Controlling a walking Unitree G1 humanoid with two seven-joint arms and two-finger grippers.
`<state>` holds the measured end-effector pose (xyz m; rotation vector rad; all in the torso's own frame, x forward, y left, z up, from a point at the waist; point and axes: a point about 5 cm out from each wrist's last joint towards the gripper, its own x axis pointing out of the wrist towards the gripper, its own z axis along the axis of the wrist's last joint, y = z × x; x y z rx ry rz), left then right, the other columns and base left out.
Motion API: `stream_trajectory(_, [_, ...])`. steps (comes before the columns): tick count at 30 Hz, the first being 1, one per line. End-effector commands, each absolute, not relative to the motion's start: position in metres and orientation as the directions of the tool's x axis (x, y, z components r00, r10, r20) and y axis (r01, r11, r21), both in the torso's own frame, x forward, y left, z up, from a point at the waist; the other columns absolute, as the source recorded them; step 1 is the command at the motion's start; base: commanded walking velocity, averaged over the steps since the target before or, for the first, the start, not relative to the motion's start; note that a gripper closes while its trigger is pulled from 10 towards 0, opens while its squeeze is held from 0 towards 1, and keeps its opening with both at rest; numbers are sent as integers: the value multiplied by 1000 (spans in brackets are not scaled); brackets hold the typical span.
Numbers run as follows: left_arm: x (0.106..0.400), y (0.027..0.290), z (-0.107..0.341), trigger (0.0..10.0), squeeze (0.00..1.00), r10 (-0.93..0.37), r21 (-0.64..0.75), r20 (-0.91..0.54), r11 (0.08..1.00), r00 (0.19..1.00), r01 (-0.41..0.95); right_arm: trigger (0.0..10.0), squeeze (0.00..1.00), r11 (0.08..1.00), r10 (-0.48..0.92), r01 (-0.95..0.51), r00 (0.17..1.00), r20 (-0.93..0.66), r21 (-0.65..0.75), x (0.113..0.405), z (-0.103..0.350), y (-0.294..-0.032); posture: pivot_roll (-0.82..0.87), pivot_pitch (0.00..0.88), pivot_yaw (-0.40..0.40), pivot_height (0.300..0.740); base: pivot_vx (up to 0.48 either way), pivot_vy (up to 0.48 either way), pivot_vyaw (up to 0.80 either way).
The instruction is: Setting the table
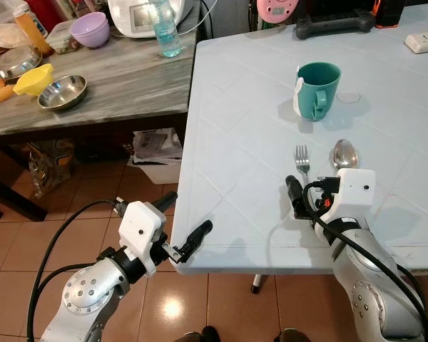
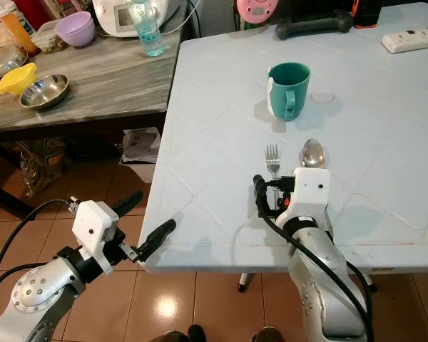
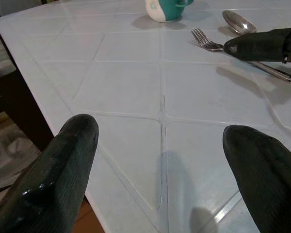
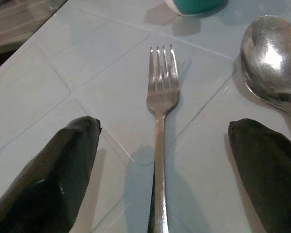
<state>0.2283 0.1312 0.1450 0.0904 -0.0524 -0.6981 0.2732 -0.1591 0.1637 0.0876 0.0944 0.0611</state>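
Right gripper [image 4: 160, 165] straddles fork [image 4: 161, 92], tines toward mug [image 1: 317, 89].

fork [image 1: 302, 158] lies just left of spoon [image 1: 344, 152] on the table [image 1: 235, 128]; mug [image 1: 317, 90] stands behind them

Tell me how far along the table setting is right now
Done: a green mug, a fork and a spoon lie on the white table, fork and spoon side by side. In hand: nothing; the right gripper is open over the fork's handle, the left gripper open at the table's edge. No plate is set yet.
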Motion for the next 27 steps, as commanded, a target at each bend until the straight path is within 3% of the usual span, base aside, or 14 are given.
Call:
stream_trajectory(1, [227,133,141,10000,0,-640,95,-10,764,768,638,0,0,994,90,-80,987,-132,78,271,160,-152,-233,216,180,740,0,0,0])
stream_trajectory(17, [226,129,139,10000,0,-648,79,-17,758,761,648,0,0,998,58,-56,959,-279,16,272,144,-158,-236,213,183,740,0,0,0])
stream_trajectory(18, [227,129,139,10000,0,-650,78,-18,757,760,649,667,0,998,67,-67,955,-288,9,272,144,-157,-234,215,182,740,0,0,0])
stream_trajectory(27, [226,126,138,10000,0,-651,68,-24,756,759,651,0,0,993,69,-97,940,-334,-68,275,135,-161,-230,214,180,740,0,0,0])
